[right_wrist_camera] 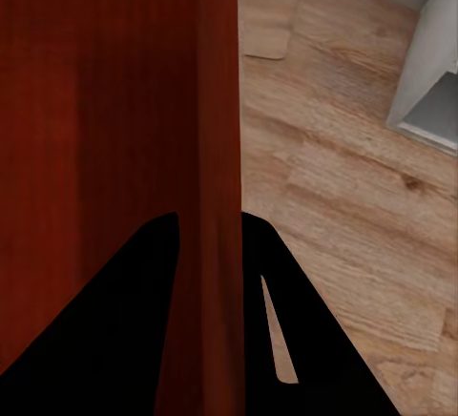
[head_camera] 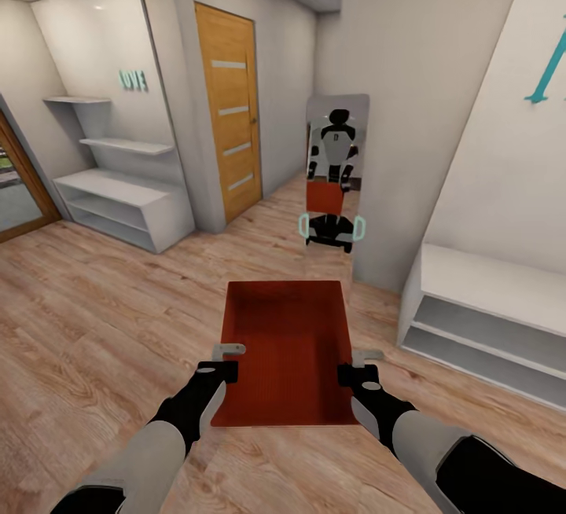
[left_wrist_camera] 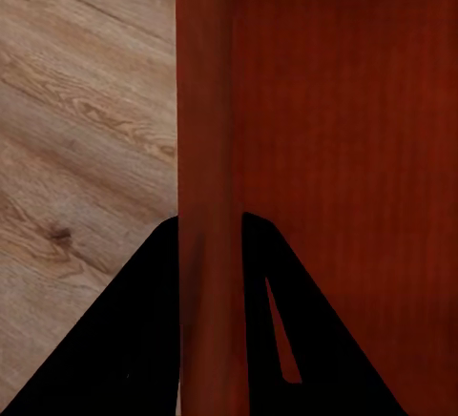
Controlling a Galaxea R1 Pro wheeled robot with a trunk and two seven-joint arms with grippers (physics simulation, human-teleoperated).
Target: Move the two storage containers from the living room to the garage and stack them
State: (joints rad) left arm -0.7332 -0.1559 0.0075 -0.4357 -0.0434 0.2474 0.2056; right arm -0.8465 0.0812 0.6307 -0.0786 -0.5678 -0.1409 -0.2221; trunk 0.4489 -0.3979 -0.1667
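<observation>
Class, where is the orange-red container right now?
Head view: the container is held centrally between both grippers, above the wood floor, before the mirror.

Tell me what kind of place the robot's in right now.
Probably a home hallway: wood-plank floor, a wooden door, a standing mirror and white shelves. Both grippers hold a red container.

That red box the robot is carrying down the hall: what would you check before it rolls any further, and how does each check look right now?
1. Left gripper clamped on the storage container wall: ok, a finger sits on each side of the wall in the left wrist view.
2. Right gripper clamped on the opposite wall: ok.
3. Container held level: ok, it looks roughly level.
4. Container empty: ok, nothing inside.
5. Path ahead: not ok, a standing mirror and wall lie straight in front.
6. Garage in sight: not ok, this is wood-plank floor.
</observation>
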